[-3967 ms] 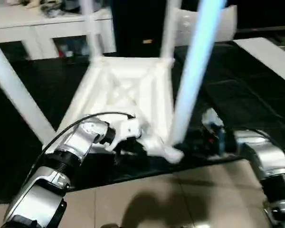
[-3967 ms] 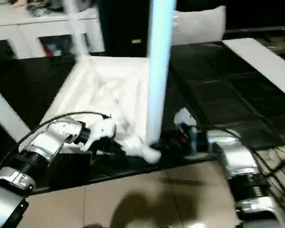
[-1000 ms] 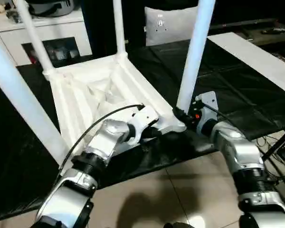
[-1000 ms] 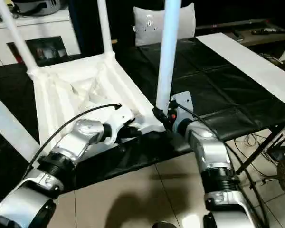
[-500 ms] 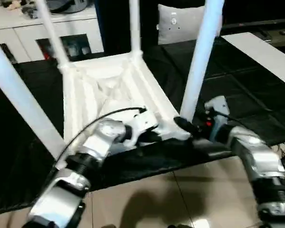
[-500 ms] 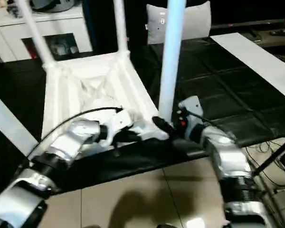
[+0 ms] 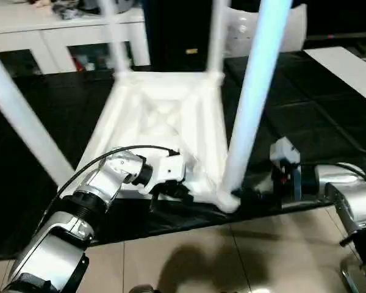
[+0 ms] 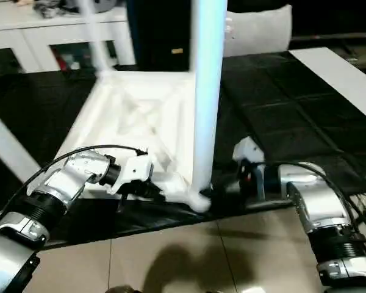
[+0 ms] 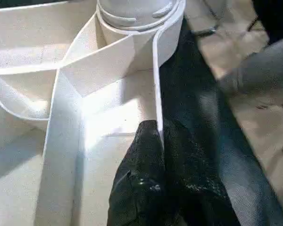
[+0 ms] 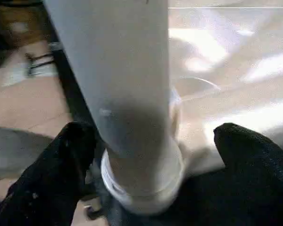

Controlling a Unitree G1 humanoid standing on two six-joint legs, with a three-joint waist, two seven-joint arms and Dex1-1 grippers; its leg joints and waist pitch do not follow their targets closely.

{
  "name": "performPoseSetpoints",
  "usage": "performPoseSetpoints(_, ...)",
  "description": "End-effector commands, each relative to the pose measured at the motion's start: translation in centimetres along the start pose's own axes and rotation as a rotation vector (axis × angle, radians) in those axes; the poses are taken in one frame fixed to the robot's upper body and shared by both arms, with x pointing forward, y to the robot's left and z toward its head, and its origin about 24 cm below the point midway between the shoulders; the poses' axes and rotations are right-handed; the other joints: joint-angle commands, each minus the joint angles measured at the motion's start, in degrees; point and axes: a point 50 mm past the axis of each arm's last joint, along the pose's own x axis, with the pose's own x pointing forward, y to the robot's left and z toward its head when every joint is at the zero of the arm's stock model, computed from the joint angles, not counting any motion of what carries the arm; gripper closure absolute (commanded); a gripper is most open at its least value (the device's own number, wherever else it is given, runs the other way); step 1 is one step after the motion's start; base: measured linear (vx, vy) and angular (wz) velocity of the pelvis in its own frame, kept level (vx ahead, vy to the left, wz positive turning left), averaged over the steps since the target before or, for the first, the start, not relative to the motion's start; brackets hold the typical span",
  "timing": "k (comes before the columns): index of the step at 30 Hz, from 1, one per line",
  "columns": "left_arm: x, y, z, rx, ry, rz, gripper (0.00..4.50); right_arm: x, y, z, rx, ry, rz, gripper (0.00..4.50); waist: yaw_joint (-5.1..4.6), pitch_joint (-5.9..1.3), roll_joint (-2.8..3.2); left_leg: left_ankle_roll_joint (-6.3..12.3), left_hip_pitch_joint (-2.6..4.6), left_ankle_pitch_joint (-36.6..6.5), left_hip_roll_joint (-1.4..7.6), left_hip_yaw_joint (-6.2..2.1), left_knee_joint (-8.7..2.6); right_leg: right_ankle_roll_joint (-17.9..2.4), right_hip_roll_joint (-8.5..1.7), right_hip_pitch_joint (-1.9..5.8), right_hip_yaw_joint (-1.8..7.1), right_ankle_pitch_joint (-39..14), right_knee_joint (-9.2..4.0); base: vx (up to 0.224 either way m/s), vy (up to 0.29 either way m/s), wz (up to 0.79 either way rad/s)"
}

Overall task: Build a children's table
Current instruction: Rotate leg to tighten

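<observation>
Black matting carries the upturned children's table point(image 7: 161, 116) near its front edge. Left tool point(image 9: 155, 141) pinches the table's rim; right tool point(image 10: 151, 165), spread wide, straddles the near leg point(image 7: 253, 91).

Left gripper point(image 9: 155, 155) jaws pinched together — right gripper point(image 10: 151, 155) jaws spread wide, both forearms reaching forward.

table legs point(image 7: 256, 91) cut off at top edge
</observation>
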Motion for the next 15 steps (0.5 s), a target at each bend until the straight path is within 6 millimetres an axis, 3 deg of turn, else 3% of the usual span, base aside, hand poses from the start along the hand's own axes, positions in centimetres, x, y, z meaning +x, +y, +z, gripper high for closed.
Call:
performPoseSetpoints(1,0.81,-0.39,0.85,0.070,0.017,-0.103,4.50,0.02,0.14,0.52,-0.013,-0.010,0.064,0.42,-0.16,-4.41,-1.06,6.81,0.68,-5.44,3.40,-0.69,-3.77,-9.11,-4.45,3.42,4.05,-14.46,-3.45,0.000,0.000,0.00)
performPoseSetpoints(2,0.80,-0.41,0.89,0.072,0.017,-0.110,4.50,0.07,0.21,0.49,-0.013,-0.007,0.080,0.45,-0.04,-4.42,-1.08,6.58,0.65,-5.65,3.42,-0.68,-3.80,-9.37,-4.49,3.48,4.12,-14.28,-3.35,0.000,0.000,0.00)
performPoseSetpoints(3,0.78,-0.49,0.93,0.083,0.018,-0.122,4.50,0.19,0.31,0.43,-0.010,-0.006,0.098,0.62,-0.04,-4.43,-1.47,6.53,0.50,-5.37,3.38,-0.69,-3.84,-9.43,-4.53,3.64,4.14,-14.02,-3.25,0.000,0.000,0.00)
performPoseSetpoints(15,0.85,-0.64,1.34,0.098,-0.007,-0.161,4.50,0.96,1.10,-0.01,0.047,-0.018,0.228,1.77,0.21,-4.43,-1.38,6.36,0.30,-4.55,3.21,-0.70,-3.77,-8.30,-4.50,3.68,4.05,-15.52,-3.44,0.000,0.000,0.00)
